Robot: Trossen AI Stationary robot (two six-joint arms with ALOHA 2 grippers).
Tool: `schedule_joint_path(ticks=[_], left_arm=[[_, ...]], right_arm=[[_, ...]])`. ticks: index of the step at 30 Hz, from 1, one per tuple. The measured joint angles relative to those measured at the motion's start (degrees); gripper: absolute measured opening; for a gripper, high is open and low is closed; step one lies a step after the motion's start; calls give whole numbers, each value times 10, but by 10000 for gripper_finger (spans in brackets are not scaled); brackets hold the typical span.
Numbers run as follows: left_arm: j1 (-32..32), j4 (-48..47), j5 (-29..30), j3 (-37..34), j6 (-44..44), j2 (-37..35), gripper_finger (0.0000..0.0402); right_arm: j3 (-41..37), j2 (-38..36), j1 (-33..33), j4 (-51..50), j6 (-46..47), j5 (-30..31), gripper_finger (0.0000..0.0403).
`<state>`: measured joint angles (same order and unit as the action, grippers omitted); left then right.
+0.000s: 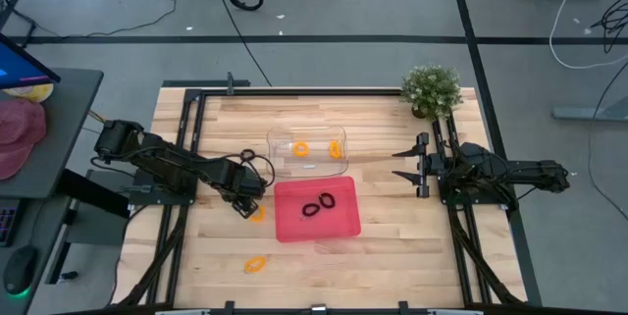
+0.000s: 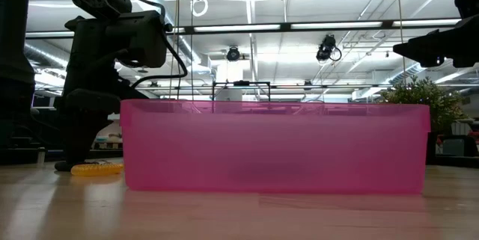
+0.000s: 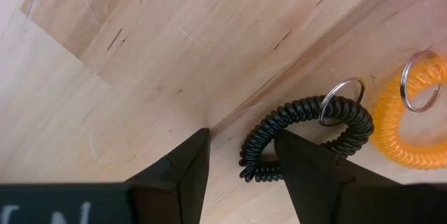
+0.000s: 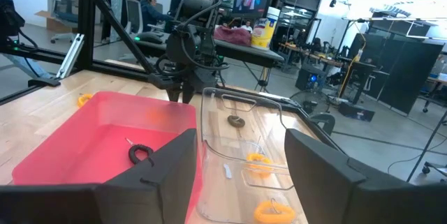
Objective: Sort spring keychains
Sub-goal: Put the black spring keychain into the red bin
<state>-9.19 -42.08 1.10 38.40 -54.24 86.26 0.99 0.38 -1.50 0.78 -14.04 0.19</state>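
Note:
My left gripper (image 1: pixel 243 207) (image 3: pixel 241 135) points down at the table just left of the red tray (image 1: pixel 343 229), with its fingers open. A black spring keychain (image 3: pixel 307 116) with a metal ring lies on the wood under it. One side of its coil (image 3: pixel 251 155) is between the fingers, and one finger (image 3: pixel 300 165) stands in the loop. An orange keychain (image 3: pixel 412 123) (image 1: pixel 256 214) lies right beside the black one. The red tray holds two black keychains (image 1: pixel 318 204). The clear tray (image 1: pixel 280 138) holds two orange ones (image 1: pixel 301 147). My right gripper (image 1: pixel 397 162) waits open at the table's right. My left gripper comes at the black keychain from above. One finger is inside its loop and the other is outside, with the coil's side (image 3: pixel 251 155) in the gap. The keychain lies flat on the table. I cannot tell whether either finger touches it.
Another orange keychain (image 1: pixel 255 264) lies near the table's front edge. A potted plant (image 1: pixel 432 89) stands at the far right corner. A black frame (image 1: pixel 196 119) borders the table's left, right and far sides.

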Motion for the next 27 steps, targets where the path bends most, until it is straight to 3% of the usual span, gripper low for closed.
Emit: schedule_joint_path(ticks=[14, 17, 22, 27], left_arm=[[0, 1, -6, 0, 0, 0, 169], [0, 4, -16, 0, -1, 1, 134], [0, 12, -27, 0, 30, 1, 25], [0, 13, -31, 0, 36, 1, 17]], right_arm=[[0, 0, 0, 0, 0, 0, 222], [0, 0, 0, 0, 0, 0, 222], [0, 0, 0, 0, 0, 0, 222], [0, 0, 0, 0, 0, 0, 222]])
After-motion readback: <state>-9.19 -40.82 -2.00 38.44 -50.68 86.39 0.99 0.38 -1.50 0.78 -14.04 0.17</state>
